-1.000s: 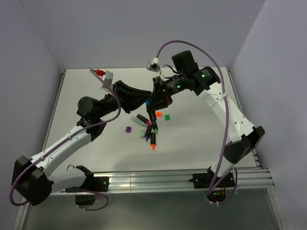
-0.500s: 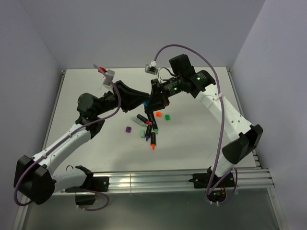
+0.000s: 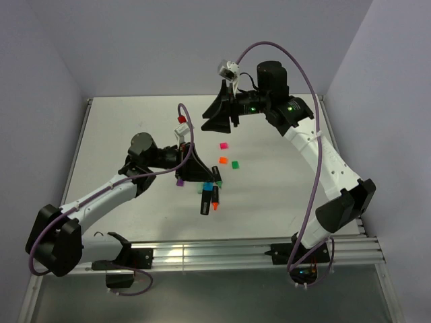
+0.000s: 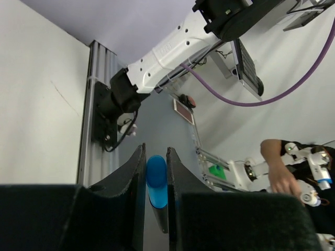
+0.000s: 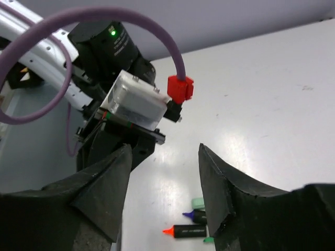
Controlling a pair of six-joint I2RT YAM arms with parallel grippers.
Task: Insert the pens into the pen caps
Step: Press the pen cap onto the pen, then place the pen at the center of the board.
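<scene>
A second ago I had both claws meeting nose to nose high above the heap of pens (image 3: 215, 196). Since then I've pulled the right claw (image 5: 163, 157) up and back, well beyond the heap toward the far wall. Its jaws have spread apart, with nothing between them. The left claw (image 4: 156, 152) has swung down and round to hang still well above the heap, bringing the blue-capped pen (image 4: 156, 180) with it. A pink cap (image 3: 224, 145), hidden under the right claw before, now shows on the counter (image 3: 283, 195) beyond the heap.
</scene>
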